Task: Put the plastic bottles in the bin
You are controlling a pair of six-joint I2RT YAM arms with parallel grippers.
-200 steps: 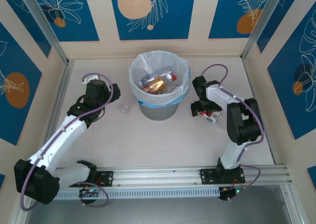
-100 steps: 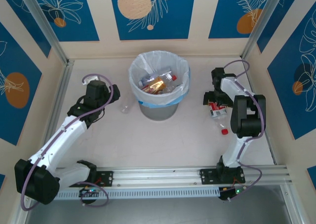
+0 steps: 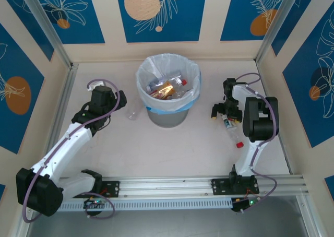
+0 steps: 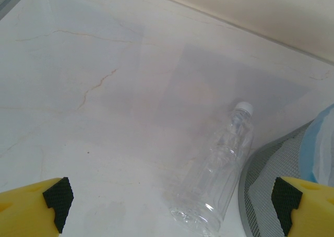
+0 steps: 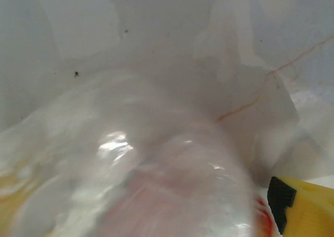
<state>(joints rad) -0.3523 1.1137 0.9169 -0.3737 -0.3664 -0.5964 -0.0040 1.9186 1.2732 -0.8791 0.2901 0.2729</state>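
Heaped inside the bin (image 3: 142, 75) at centre of the top view, several plastic bottles (image 3: 167, 86), with red caps and an orange label among them. Left of the bin, just beside its grey mesh wall, a clear bottle (image 3: 132, 112) flat on the counter (image 3: 172, 148), its white cap (image 4: 243, 108) toward the top of the left wrist view. Right of the bin and apart from it, a labelled bottle (image 3: 233, 132) also flat on the counter, red cap (image 3: 239, 143) toward the lower right. Low over that bottle's other end, the right gripper (image 3: 226, 115), jaws spread wide. In the right wrist view, bottle blurred and very close, one yellow finger (image 5: 305, 208) in the lower right corner. Touching or not, impossible to tell. Near the clear bottle, the left gripper (image 3: 122, 99), jaws wide apart. Yellow fingertips (image 4: 36, 208) at both lower corners of the left wrist view, clear bottle between and beyond them, untouched.
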